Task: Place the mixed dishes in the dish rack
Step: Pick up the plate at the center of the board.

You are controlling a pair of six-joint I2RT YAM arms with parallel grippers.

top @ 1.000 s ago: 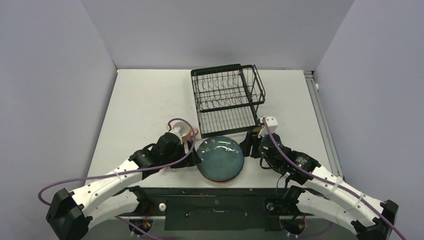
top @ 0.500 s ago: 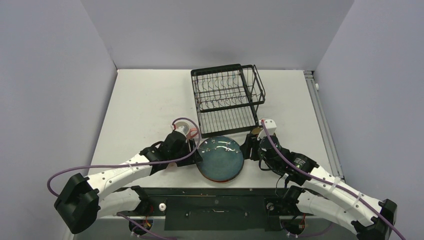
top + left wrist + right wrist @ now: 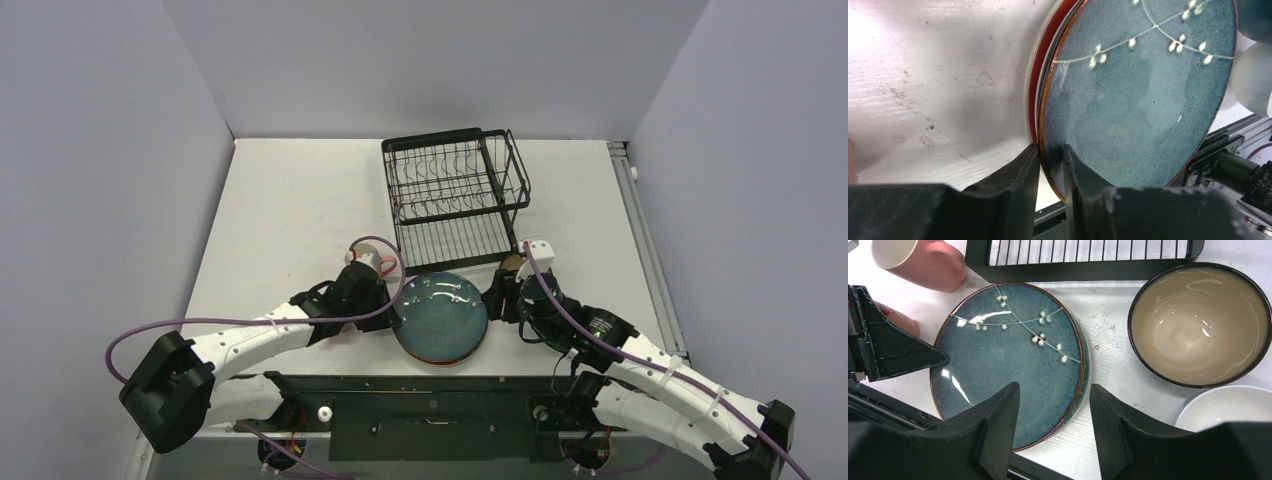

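A dark teal plate (image 3: 440, 315) with a white sprig pattern tops a stack near the table's front edge. A red-orange plate rim (image 3: 1032, 85) and a green rim (image 3: 1085, 360) show beneath it. My left gripper (image 3: 1050, 150) is shut on the teal plate (image 3: 1138, 95) at its left rim, one finger outside, one on the plate's face. My right gripper (image 3: 1054, 390) hovers open over the stack's right edge, holding nothing. The black wire dish rack (image 3: 455, 195) stands behind the stack.
A pink mug (image 3: 928, 260) stands upright left of the rack's front edge (image 3: 1083, 267). A brown bowl (image 3: 1198, 325) with a cream inside sits right of the plates, a small white bowl (image 3: 1228, 407) just in front of it. The table's front rail is close by.
My left gripper slid right to the plate stack and its jaws closed from wide open onto the teal plate's rim. My right gripper barely moved.
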